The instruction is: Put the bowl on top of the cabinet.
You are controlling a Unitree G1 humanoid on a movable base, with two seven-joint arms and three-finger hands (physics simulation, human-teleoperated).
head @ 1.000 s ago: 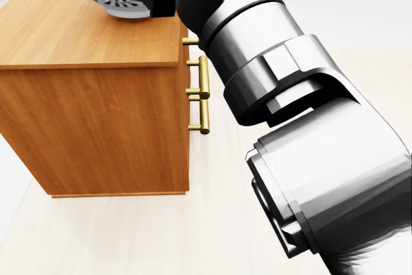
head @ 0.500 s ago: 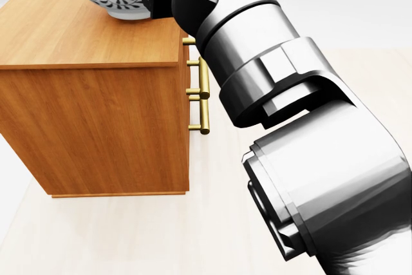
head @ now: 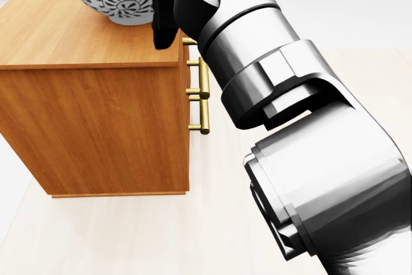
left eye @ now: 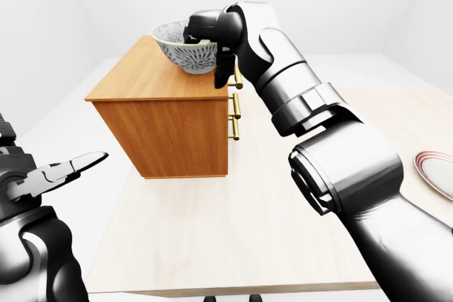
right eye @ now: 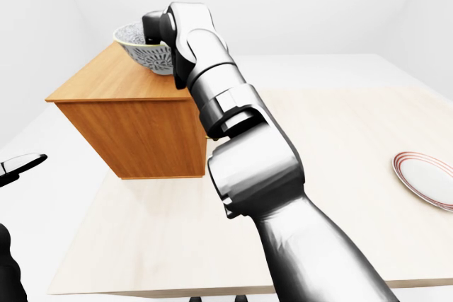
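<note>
The patterned blue-and-white bowl [left eye: 185, 53] sits upright on the top of the wooden cabinet [left eye: 163, 129], near its right edge. My right hand [left eye: 211, 51] is at the bowl's right rim. One dark part reaches over the rim into the bowl, and one finger [head: 161, 27] hangs straight down outside the bowl's wall, over the cabinet's top. The hand looks open about the rim. My left hand [left eye: 67, 169] hovers low at the left of the left-eye view, open and holding nothing.
The cabinet stands on a pale table [left eye: 248, 231], with brass drawer handles [left eye: 235, 107] on its right face, just under my right forearm. A red-rimmed plate [right eye: 425, 178] lies at the table's far right.
The bowl has come lower in the head view, so its rim now shows. The right hand's finger, curled at the bowl before, now stretches down beside it.
</note>
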